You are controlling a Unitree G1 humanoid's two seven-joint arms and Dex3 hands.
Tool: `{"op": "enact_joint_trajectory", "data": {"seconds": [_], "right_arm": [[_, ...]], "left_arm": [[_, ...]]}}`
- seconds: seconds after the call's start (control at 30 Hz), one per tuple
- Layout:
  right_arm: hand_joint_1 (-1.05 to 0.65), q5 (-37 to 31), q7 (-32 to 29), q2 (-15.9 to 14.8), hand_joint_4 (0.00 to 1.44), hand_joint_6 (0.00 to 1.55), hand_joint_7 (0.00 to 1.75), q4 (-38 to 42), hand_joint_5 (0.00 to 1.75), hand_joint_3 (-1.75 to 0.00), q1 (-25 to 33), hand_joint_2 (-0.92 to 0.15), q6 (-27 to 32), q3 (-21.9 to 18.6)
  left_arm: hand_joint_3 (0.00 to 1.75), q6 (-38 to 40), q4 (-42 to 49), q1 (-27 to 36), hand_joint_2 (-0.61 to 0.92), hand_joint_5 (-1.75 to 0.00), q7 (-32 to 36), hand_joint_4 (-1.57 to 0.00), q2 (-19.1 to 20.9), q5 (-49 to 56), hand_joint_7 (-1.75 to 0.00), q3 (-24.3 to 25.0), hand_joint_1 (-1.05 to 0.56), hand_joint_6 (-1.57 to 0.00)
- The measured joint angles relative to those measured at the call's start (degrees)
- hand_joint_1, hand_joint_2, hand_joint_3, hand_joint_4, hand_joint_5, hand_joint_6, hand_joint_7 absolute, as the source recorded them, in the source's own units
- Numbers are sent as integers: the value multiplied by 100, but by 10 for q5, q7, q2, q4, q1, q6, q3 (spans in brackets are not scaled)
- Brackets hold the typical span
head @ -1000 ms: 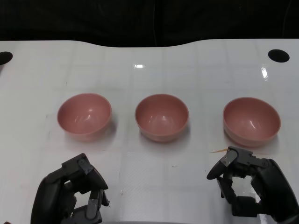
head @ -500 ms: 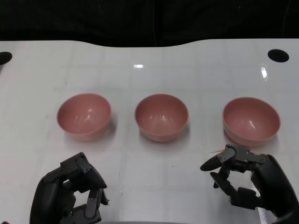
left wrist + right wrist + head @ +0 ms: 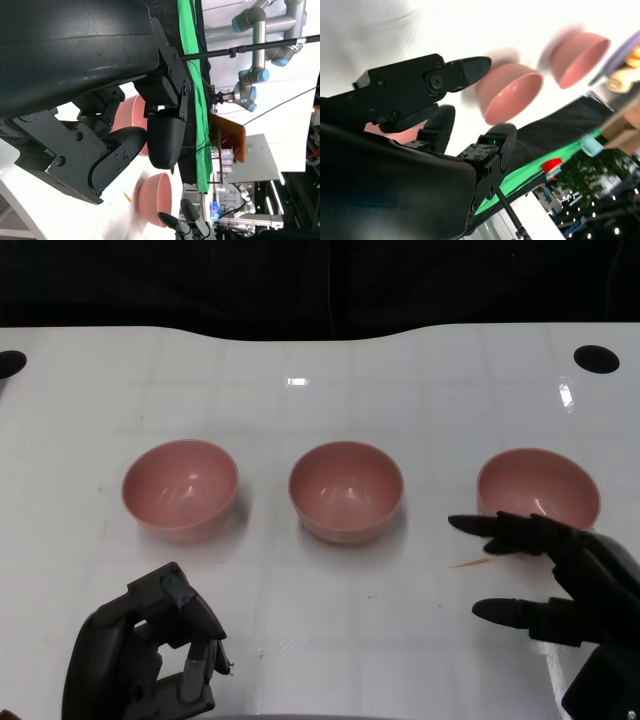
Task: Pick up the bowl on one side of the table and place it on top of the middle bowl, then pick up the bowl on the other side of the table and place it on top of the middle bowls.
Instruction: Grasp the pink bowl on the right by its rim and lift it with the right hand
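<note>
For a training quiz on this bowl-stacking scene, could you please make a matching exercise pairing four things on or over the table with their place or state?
Things:
1. left bowl
2. middle bowl
3. right hand
4. left hand

States:
A. fingers spread, just in front of the right bowl
B. fingers curled in, holding nothing
C. stands between two other bowls
D. stands beyond the left hand, untouched

Pairs: 1-D, 2-C, 3-A, 4-B
</note>
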Motion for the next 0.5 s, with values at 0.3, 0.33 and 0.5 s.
{"op": "enact_joint_trajectory", "data": {"seconds": [0.3,0.33,0.5], "right_arm": [[-67,-139,-37,-44,5,24,0,-42,60,0,-32,-90,93,12],[-68,-157,-43,-47,4,23,0,-42,60,0,-38,-90,105,15],[-68,-218,-65,-57,0,24,1,-40,64,0,-66,-89,150,37]], "left_arm": [[132,-2,10,-6,43,-169,-1,-86,0,0,-145,2,-10,-84],[132,-2,11,-7,43,-169,-2,-87,0,0,-145,2,-10,-84],[130,-2,13,-8,44,-169,-3,-86,0,0,-144,2,-10,-85]]}}
